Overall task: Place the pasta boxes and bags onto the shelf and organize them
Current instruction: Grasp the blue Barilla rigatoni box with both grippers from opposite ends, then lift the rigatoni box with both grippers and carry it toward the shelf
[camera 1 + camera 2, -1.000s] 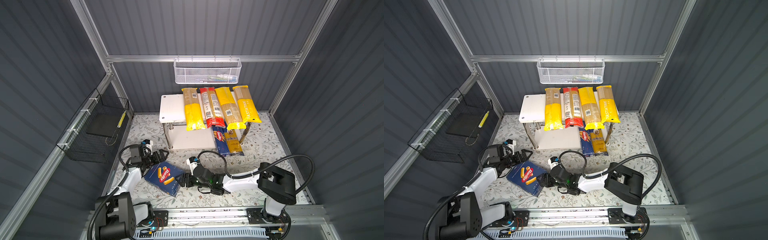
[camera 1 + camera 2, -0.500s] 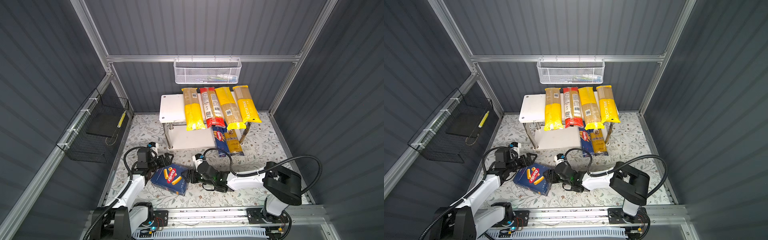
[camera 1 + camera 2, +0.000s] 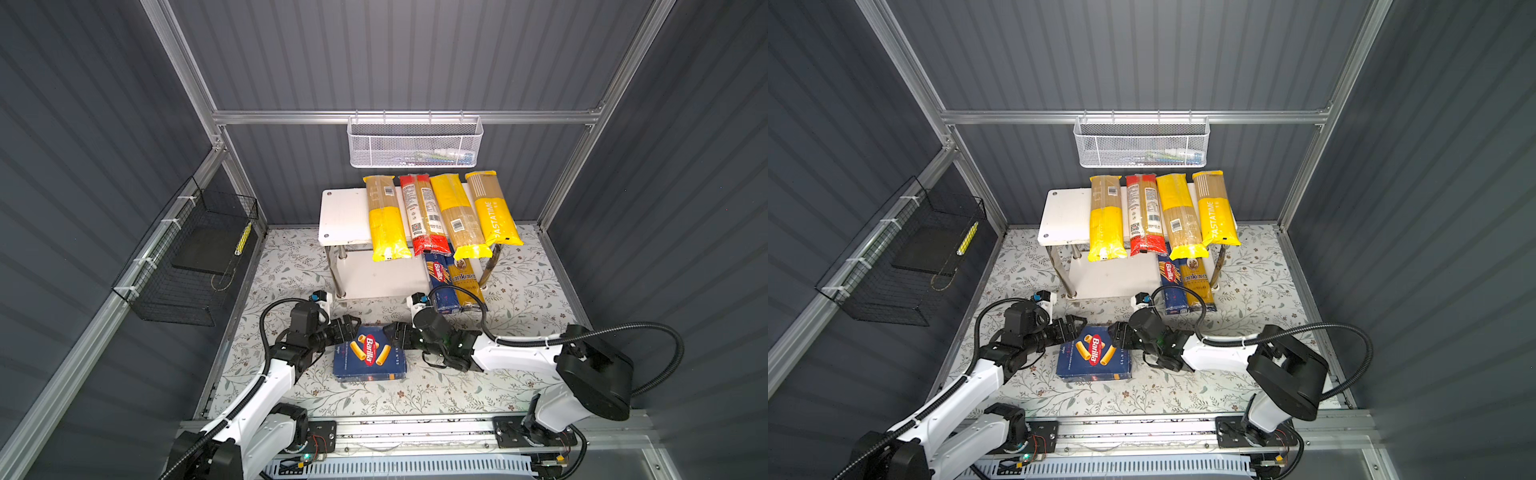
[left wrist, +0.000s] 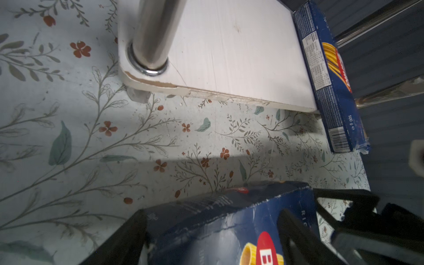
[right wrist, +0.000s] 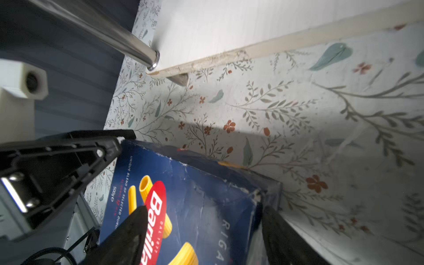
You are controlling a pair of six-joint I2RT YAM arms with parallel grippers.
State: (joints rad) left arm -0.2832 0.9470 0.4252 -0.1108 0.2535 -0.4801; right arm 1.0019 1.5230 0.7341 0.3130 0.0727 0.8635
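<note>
Before the shelf [image 3: 345,212], arms stretched low, left fingers [image 4: 128,241] and right fingers [image 5: 128,234] pinch the rigatoni box [image 3: 370,357].

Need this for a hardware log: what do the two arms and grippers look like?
Both arms, left arm and right arm, have white links and bulky black joints. A black ribbed cable loops along each. The left gripper and right gripper are black, with ribbed, triangular fingers; a small white camera block sits at each wrist.
</note>
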